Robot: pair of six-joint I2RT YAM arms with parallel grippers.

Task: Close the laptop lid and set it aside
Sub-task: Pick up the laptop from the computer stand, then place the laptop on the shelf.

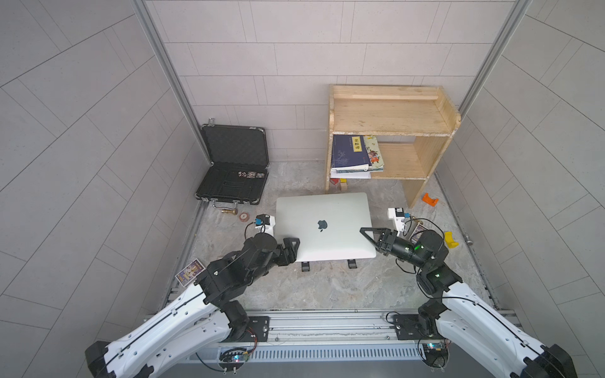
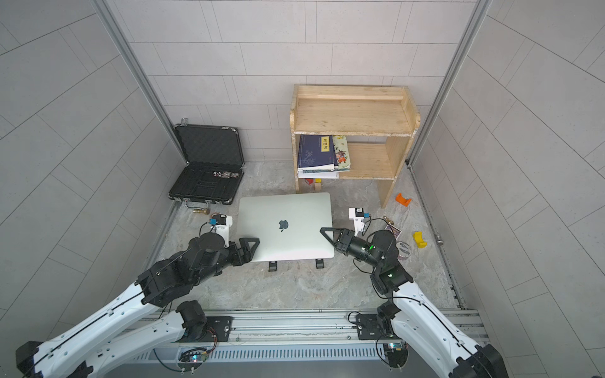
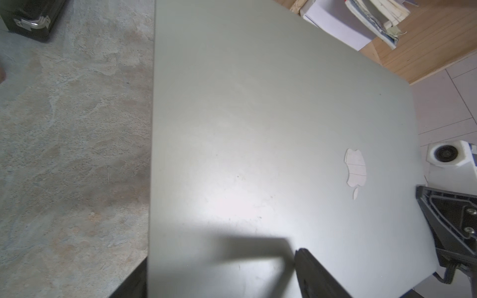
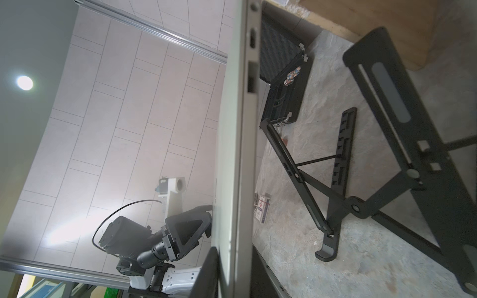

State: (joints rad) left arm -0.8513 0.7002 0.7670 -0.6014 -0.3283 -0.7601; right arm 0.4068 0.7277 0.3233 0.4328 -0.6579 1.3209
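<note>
Nearest the top camera runs the rail (image 1: pixel 327 319) that carries the left arm (image 1: pixel 170 324) and right arm (image 1: pixel 484 324). Beyond it, mid-bench (image 1: pixel 327 288), the laptop (image 1: pixel 324 225) lies over the black stand (image 4: pixel 387 129). Two stand feet show under its near edge in both top views. Whether the laptop rests on the stand or is raised off it cannot be told.

Progress: the lid (image 3: pixel 258 129) is down flat on the base, logo up. The right wrist view shows both halves together along the side edge. Closing is judged complete. Setting the laptop aside is not yet done.

Left gripper (image 1: pixel 291 248): at the near left corner, jaws spread, one finger over the lid, the other hidden below.

Right gripper (image 1: pixel 368 235): at the right edge, one finger above the lid and one below the base, both close against the metal. Whether they pinch it cannot be told.

Surroundings:
- An open briefcase (image 1: pixel 232 170) stands at far left.
- A shelf (image 1: pixel 393 111) with books (image 1: pixel 353 153) stands just beyond the laptop's far right corner.
- A card (image 1: pixel 191 271) lies near the left arm.
- An orange part (image 1: pixel 430 199) and a yellow part (image 1: pixel 451 240) lie on the right.

Judgement: shelf and briefcase block the far side, and the loose parts narrow the right. The bare bench between laptop and rail looks freest.
</note>
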